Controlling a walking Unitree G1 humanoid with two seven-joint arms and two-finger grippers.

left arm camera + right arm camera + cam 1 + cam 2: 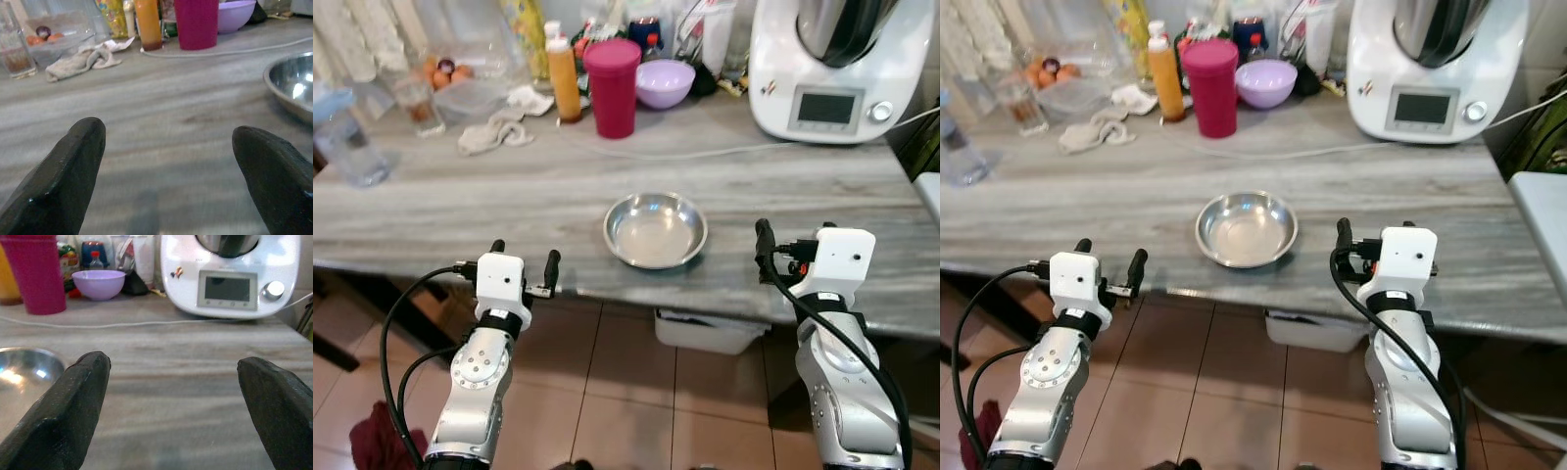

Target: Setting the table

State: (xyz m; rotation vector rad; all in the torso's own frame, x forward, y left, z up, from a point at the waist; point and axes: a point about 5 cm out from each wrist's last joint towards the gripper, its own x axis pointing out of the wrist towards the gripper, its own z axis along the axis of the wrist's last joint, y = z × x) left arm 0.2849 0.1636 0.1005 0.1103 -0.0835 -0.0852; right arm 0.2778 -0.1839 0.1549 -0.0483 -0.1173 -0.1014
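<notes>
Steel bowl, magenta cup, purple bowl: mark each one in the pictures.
Steel bowl (pixel 655 229): left eye view, on the middle of its shiny inner bottom.
Magenta cup (pixel 613 93): left eye view, on its side wall below the lid.
Purple bowl (pixel 99 284): right wrist view, on its outer wall facing the camera.

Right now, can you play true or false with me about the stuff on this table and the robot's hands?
1. The shiny metal bowl has nothing in it. True.
2. The left gripper is holding the metal bowl. False: its fingers are open and hold nothing, at the table edge, off to the bowl's left.
3. The tall pink cup stands next to a purple bowl. True.
4. The white kitchen machine sits on the robot's left side. False: it is at the back right of the table.
5. The right gripper is open. True.
</notes>
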